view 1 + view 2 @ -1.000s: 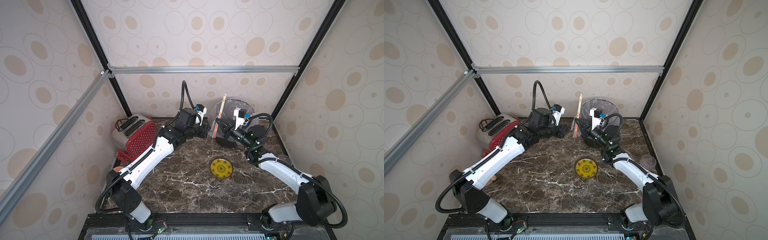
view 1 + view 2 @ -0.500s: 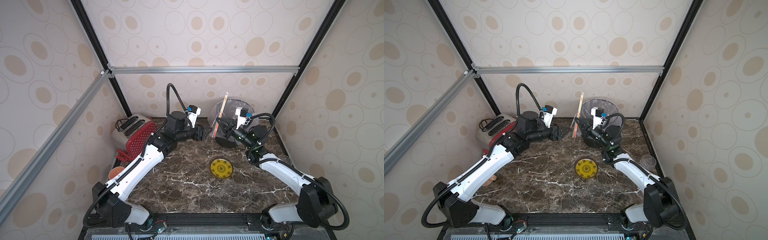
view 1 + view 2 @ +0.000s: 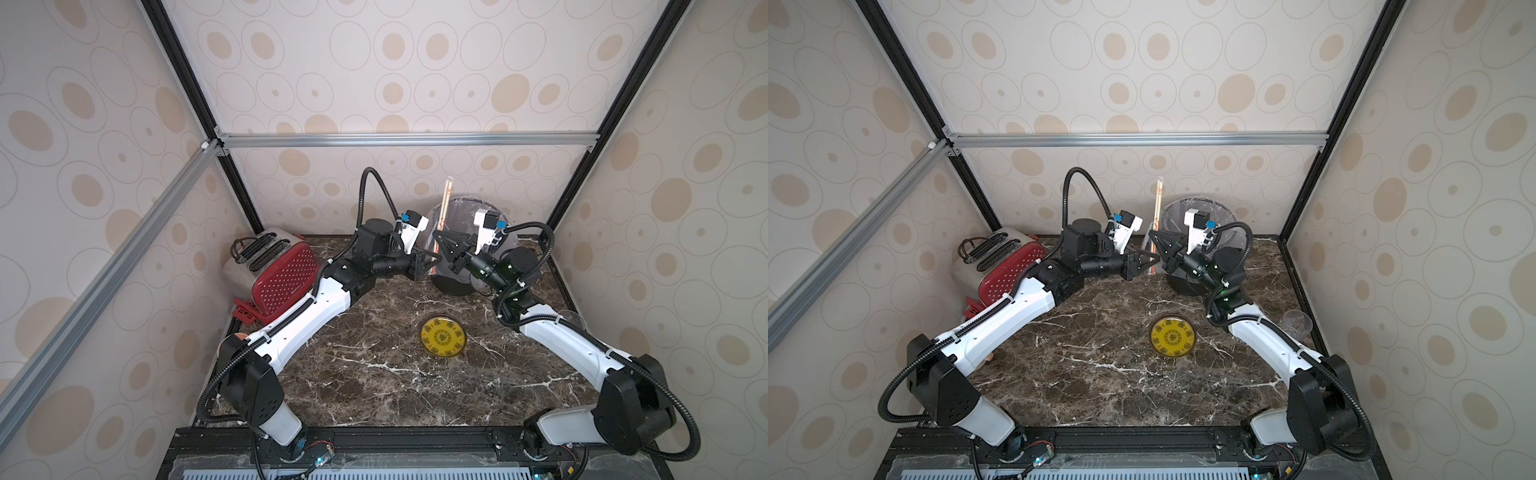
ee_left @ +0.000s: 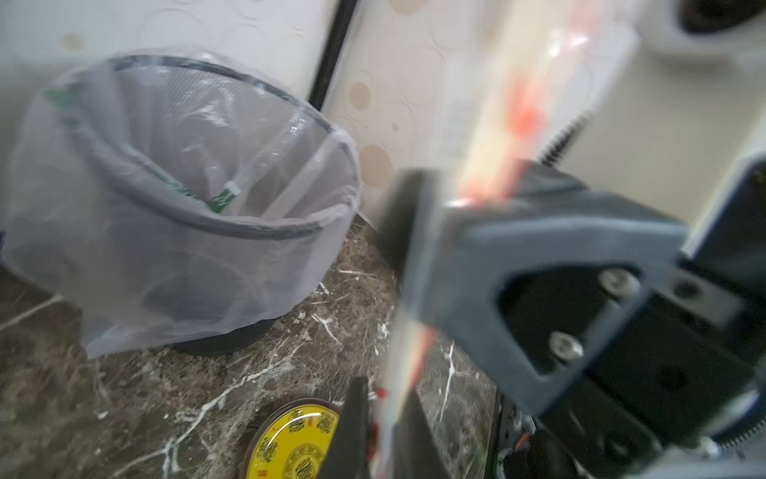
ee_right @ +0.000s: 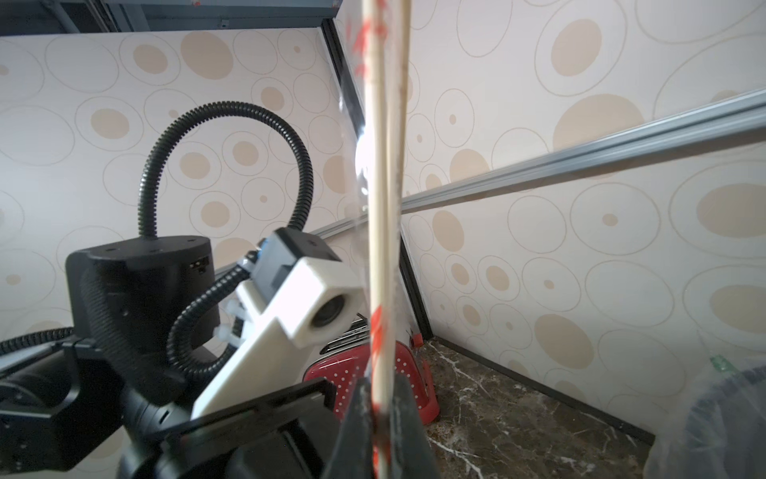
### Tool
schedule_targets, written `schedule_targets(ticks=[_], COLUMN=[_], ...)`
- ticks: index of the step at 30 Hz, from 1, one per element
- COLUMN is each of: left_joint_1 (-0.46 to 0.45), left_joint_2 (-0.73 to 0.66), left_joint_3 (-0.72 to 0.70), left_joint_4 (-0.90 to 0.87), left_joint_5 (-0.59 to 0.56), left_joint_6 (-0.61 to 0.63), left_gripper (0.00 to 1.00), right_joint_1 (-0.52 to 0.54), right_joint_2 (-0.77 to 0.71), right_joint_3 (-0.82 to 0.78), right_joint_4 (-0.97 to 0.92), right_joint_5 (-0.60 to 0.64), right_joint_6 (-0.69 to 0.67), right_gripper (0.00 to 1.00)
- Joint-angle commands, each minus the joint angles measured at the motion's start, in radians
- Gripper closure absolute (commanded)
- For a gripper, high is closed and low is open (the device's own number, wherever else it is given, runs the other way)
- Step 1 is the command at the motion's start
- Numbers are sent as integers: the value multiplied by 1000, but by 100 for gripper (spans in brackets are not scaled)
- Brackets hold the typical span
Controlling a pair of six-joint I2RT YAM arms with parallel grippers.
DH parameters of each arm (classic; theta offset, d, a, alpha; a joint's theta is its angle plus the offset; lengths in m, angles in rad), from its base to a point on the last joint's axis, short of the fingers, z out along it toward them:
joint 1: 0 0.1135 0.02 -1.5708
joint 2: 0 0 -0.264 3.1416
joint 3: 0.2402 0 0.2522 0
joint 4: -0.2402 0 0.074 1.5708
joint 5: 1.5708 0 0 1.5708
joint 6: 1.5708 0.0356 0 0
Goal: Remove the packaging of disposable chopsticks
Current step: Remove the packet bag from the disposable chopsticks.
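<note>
The disposable chopsticks (image 3: pixel 446 195) stand nearly upright at the back of the table, still inside the packaging (image 5: pixel 375 331), a clear sleeve with orange-red stripes. My right gripper (image 3: pixel 437 237) is shut on the wrapped sticks low down; in the right wrist view its fingers (image 5: pixel 356 427) pinch them and the chopsticks (image 5: pixel 383 207) rise above. My left gripper (image 3: pixel 432 262) comes in from the left just below and is shut on the sleeve's lower end. In the left wrist view the packaging (image 4: pixel 387 427) runs between its dark fingertips (image 4: pixel 354 431).
A grey bin (image 3: pixel 455 284) lined with a clear bag stands right behind the grippers. A red toaster (image 3: pixel 278 270) sits at the back left, a yellow round disc (image 3: pixel 443 343) lies mid-table, and a clear cup (image 3: pixel 1298 324) is by the right wall.
The left gripper opened wide and drew back a little to the left, then moved right again and shut on the sleeve's lower end. The right gripper barely moved, and the sticks shifted a little, their top end now higher.
</note>
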Motion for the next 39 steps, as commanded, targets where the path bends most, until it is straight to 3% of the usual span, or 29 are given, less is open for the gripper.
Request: schedule_targets(ticks=[1, 7, 11, 14, 18, 23, 31, 39], left_joint_1=[15, 17, 15, 16, 16, 13, 11, 10], left_joint_2=[-5, -22, -35, -53, -54, -44, -49, -50], left_joint_3=[50, 42, 36, 15, 6, 10, 11, 20], left_joint_4=[28, 3, -39, -42, -50, -51, -64, -82], left_joint_5=[-31, -61, -57, -46, -39, -19, -16, -21], left_joint_6=[-7, 27, 68, 89, 96, 97, 103, 111], left_gripper=[100, 100, 100, 100, 100, 100, 100, 100], right_joint_1=[11, 10, -38, -99, -117, -116, -110, -109], right_joint_2=[-22, -51, -62, -22, 44, 117, 189, 201], right_joint_3=[15, 30, 98, 173, 274, 387, 454, 417], right_joint_4=[34, -79, -179, -167, -156, -215, -239, -146], right_joint_5=[-46, -54, -137, -217, -299, -305, -280, -310], right_joint_6=[-1, -55, -31, 81, 146, 136, 131, 181], right_gripper=[100, 99, 66, 56, 51, 48, 54, 91])
